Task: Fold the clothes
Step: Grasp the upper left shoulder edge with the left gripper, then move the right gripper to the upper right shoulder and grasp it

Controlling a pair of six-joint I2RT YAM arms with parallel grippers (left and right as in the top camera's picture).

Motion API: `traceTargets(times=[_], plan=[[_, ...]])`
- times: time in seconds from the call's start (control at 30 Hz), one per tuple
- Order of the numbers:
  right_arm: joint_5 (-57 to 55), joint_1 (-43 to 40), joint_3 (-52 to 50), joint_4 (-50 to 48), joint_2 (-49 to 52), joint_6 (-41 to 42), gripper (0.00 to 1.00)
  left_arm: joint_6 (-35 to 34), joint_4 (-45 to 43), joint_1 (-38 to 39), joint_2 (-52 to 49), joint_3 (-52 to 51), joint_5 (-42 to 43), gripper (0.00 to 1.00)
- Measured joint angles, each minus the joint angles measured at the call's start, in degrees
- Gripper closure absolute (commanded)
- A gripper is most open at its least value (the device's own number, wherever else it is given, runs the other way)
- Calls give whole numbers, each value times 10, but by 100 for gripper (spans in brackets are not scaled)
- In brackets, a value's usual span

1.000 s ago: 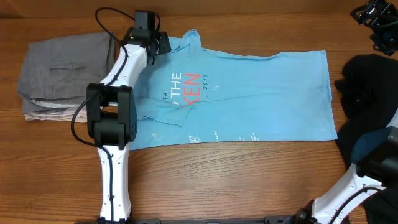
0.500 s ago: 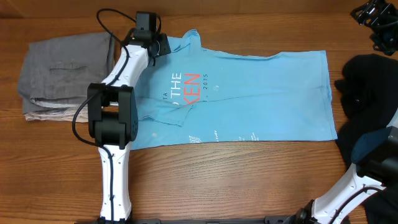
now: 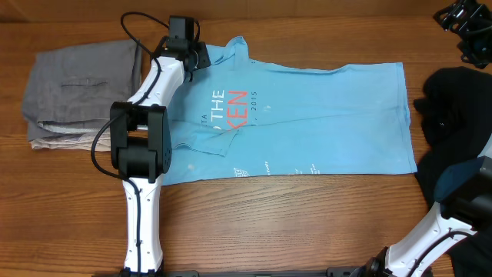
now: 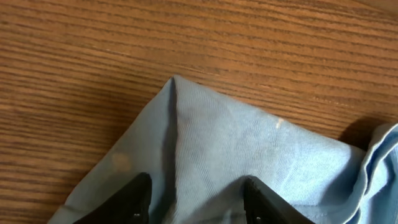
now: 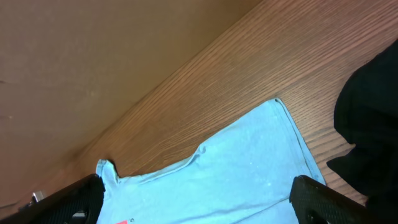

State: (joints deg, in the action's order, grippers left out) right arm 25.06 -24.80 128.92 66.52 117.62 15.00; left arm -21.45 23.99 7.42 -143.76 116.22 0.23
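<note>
**Two arms at a wooden table with a blue T-shirt spread between them**

Just left of the T-shirt lies a folded pair of grey trousers, with the edge of a beige garment showing beneath it.

The left gripper is at the T-shirt's far left corner, low over the sleeve. In the left wrist view its two black fingertips stand partly apart, one on each side of a raised crease in the blue cloth. The cloth lies between them, and a gap shows on both sides, so they do not look pinched onto it.

The T-shirt itself is light blue and lies flat on the table, its length running left to right. White and red-orange lettering sits on its left half. Its hem forms the straight right edge.

Just right of the T-shirt's hem is a crumpled black garment. It is near the hem, though whether the two touch cannot be told.

The right gripper hangs above the table beyond the T-shirt's far right corner, over bare wood. In the right wrist view its jaws are spread wide and hold nothing.
</note>
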Motion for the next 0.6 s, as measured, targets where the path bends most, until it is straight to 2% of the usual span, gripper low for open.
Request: traceTargets(times=[0.4,0.5,0.6], plan=[[0,0,0,0,0,0,0,0,4,0,0,6,2,49],[0,0,0,0,0,0,0,0,6,0,0,6,2,56],[0,0,0,0,0,0,0,-2,6,1,0,6,5,72]])
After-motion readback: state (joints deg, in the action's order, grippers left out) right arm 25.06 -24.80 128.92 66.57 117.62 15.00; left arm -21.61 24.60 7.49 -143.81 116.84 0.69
